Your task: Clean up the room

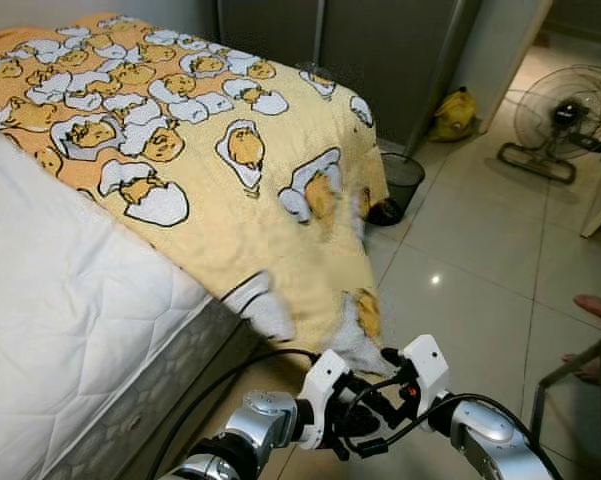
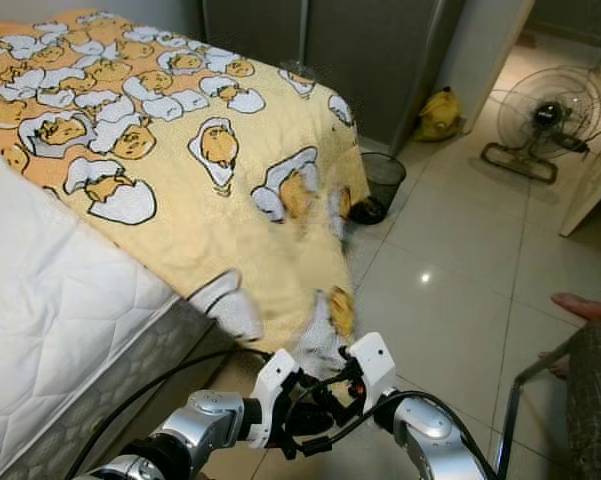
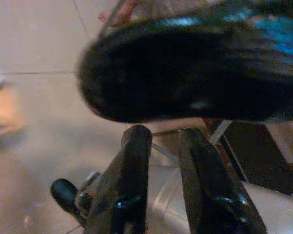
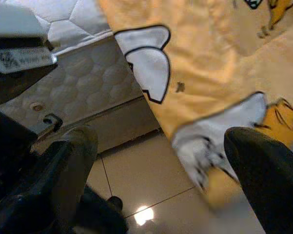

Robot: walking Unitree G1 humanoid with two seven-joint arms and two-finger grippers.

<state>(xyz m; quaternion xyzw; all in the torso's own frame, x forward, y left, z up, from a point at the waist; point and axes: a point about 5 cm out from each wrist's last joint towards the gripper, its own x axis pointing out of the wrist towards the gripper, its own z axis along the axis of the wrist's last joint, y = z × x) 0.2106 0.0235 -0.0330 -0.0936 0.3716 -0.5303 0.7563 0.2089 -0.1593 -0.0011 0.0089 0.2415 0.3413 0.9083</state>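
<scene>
A yellow blanket (image 1: 180, 130) printed with egg cartoons covers the far part of the bed, and its corner (image 1: 355, 330) hangs over the mattress (image 1: 70, 300) edge almost to the floor. Both grippers meet low in front of me, just under that corner. My right gripper (image 1: 385, 368) is open; in the right wrist view its fingers (image 4: 73, 165) stand wide apart with the blanket corner (image 4: 209, 141) ahead of them, untouched. My left gripper (image 1: 365, 418) points across toward the right arm, its fingers (image 3: 131, 185) close together and holding nothing.
A black mesh bin (image 1: 400, 185) stands on the tiled floor past the bed corner. Grey wardrobe doors (image 1: 380, 50), a yellow bag (image 1: 455, 115) and a floor fan (image 1: 565, 115) lie beyond. A person's foot (image 1: 600, 308) and a metal chair frame (image 1: 560, 385) are at the right.
</scene>
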